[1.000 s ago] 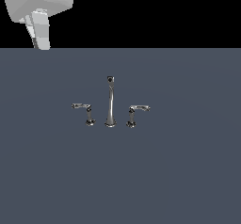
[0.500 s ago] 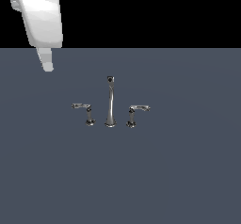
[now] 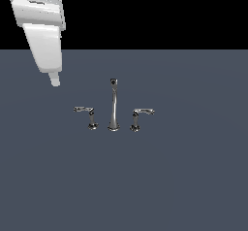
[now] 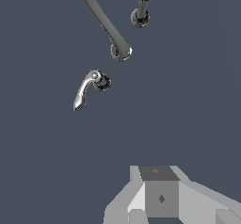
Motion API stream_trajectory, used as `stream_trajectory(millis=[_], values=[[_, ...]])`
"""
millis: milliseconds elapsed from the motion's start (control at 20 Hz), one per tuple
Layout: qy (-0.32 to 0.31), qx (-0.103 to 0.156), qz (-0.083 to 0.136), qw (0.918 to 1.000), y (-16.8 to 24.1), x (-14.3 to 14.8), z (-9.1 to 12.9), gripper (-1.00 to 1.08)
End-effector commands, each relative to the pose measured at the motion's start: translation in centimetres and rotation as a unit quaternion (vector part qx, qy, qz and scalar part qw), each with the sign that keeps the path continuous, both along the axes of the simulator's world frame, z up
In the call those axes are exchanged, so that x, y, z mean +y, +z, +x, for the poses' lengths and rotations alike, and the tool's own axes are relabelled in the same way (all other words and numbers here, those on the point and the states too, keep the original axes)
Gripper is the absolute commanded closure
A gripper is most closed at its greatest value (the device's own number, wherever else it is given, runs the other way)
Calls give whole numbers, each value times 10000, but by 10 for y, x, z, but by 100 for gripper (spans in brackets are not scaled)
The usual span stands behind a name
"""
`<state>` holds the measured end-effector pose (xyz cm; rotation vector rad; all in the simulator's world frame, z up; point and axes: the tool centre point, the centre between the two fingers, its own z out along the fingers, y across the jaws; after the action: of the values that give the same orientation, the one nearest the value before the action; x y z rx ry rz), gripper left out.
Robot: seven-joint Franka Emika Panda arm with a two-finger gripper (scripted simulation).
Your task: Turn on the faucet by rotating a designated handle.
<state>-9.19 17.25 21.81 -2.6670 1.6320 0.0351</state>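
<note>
You saw flat, even, dim simulator light on a slate surface (image 3: pixel 193 176), no cast shadows, black upper background, bright glints on the chrome faucet (image 3: pixel 113 106), slightly soft rendering.

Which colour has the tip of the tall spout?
The spout tip is dark, almost black; the exterior view shows it best.

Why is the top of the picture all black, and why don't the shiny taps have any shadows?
In the exterior view the black band above the grey floor is empty rendered background; the faucet casts no visible shadow on the flat, evenly lit surface. In the wrist view the handle shows bright highlights, everything is sharp, and the spout looks stretched by the close, slanted angle.
</note>
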Motion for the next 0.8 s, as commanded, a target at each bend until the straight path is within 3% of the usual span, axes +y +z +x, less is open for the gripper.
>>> stream_trajectory(millis=[0, 400, 750], values=[[-189, -6, -4, 9998, -9, 2, 10, 108], [-809, -12, -38, 9967, -40, 6, 42, 108], [-1464, -17, -84, 9892, -73, 5, 76, 108]])
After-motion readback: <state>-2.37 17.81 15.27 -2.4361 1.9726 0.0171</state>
